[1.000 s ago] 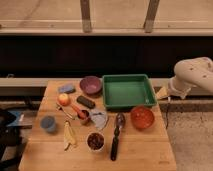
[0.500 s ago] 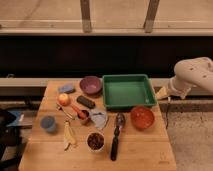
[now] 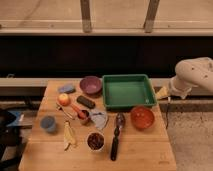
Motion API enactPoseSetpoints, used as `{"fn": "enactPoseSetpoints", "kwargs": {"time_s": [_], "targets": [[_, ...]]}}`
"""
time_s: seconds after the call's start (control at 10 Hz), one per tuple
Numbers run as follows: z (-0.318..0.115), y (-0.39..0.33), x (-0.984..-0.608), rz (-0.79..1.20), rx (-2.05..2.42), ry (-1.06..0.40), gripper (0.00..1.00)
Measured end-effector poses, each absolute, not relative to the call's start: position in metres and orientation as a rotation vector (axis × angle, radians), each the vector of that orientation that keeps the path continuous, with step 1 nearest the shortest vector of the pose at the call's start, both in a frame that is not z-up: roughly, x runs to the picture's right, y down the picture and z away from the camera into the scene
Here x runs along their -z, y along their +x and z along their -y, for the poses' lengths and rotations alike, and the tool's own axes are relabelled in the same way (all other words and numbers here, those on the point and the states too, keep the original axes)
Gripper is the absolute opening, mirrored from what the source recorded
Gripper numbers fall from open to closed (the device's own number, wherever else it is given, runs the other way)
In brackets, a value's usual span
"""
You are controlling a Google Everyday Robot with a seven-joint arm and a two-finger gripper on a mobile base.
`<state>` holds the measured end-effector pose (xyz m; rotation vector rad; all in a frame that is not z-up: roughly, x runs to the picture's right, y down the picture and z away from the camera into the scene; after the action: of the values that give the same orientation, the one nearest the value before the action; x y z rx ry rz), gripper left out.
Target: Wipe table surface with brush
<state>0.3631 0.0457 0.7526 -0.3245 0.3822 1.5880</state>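
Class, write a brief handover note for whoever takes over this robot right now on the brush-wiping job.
Gripper: off the table's right edge, beside the green rectangular tray, away from the brush.
Long slim black-handled brush: lying on the light-brown wooden table surface, between the white cup and the orange bowl, untouched.
Done: nothing.
Left: grasp brush, wipe surface.

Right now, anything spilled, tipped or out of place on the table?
Nothing stands out. The purple bowl and orange bowl sit upright, nothing looks spilled, and the brush lies flat on the table in front of the tray. The tool is off the table's right edge, by the tray's corner, away from the brush.
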Motion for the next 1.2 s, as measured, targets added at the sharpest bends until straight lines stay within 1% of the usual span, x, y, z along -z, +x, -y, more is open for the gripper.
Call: {"fn": "enactPoseSetpoints", "kwargs": {"time_s": [0.5, 0.8, 1.0, 1.2], "targets": [[-0.048, 0.345, -0.754, -0.355, -1.564, -0.366, 0.8], [-0.042, 0.303, -0.757, -0.307, -1.513, -0.401, 0.8], [-0.044, 0.277, -0.753, -0.288, -1.472, -0.421, 0.8], [-0.051, 0.231, -0.753, -0.282, -1.4, -0.463, 0.8]]}}
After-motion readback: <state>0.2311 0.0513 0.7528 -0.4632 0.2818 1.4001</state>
